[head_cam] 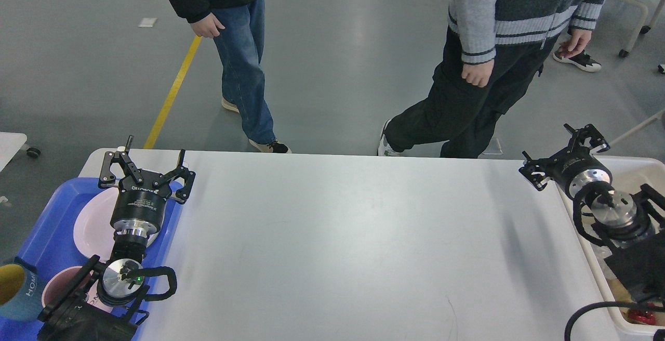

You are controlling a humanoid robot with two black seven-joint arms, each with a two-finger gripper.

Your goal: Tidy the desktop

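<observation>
Worktop (353,242) fills the frame's middle, bare, rigid and smooth, nothing on it to grasp. Left fingers (147,167) spread empty at mid left; right fingers (563,156) spread empty at right.

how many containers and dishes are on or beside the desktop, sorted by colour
blue: 2, the tray and the mug
pink: 2, the plate and the bowl
cream: 1, the bin at the right end of the desktop
total: 5
</observation>
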